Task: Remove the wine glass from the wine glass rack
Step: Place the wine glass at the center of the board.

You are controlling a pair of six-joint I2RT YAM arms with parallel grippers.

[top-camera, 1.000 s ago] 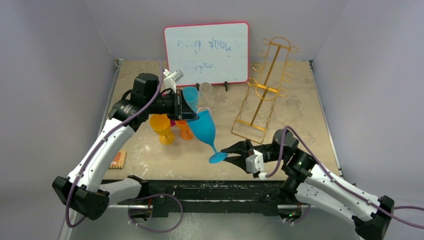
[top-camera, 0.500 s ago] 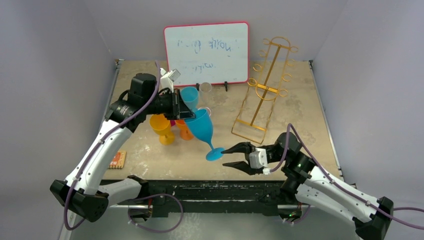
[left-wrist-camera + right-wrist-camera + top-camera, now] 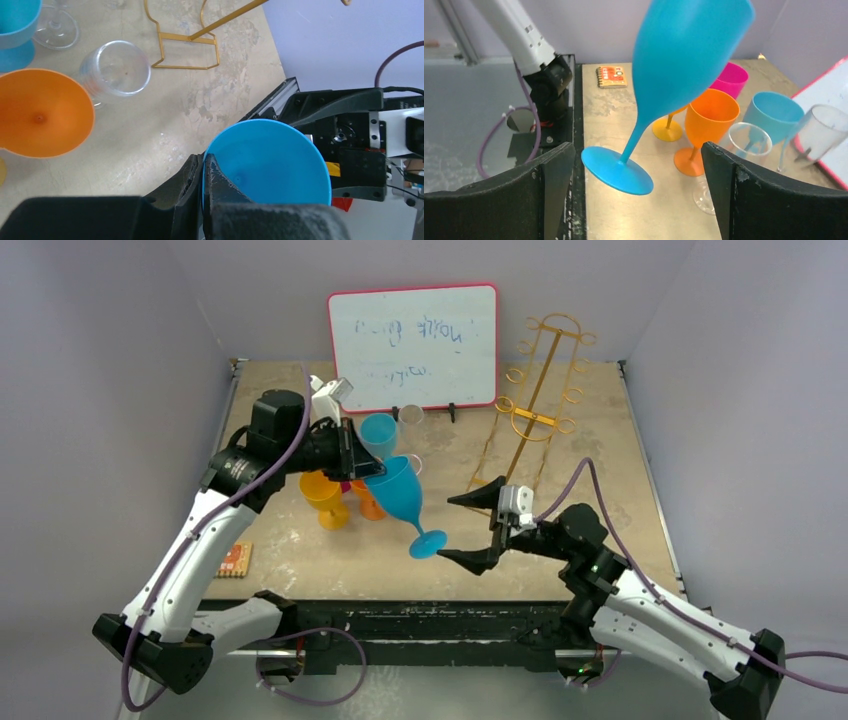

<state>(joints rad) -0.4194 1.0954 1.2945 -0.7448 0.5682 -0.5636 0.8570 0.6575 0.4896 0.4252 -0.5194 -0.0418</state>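
The blue glass (image 3: 400, 495) hangs tilted above the bench (image 3: 600, 490), well apart from the rack (image 3: 530, 420). Its bowl is empty. The left gripper (image 3: 365, 465) pinches its rim. The right gripper (image 3: 446, 528) is spread wide just beside its foot. An orange glass (image 3: 325, 495) nearby is empty too.

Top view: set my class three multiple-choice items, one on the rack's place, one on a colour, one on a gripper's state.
1. Where is the rack?
A) right of the whiteboard
B) left of it
C) at the near edge

2. What colour is the glass in the left gripper?
A) orange
B) blue
C) pink

3. The right gripper is:
A) shut on the glass
B) shut on the rack
C) open

Answers:
1. A, it stands by the board's right edge.
2. B, the tilted blue bowl is pinched at its rim.
3. C, its jaws stand wide apart.
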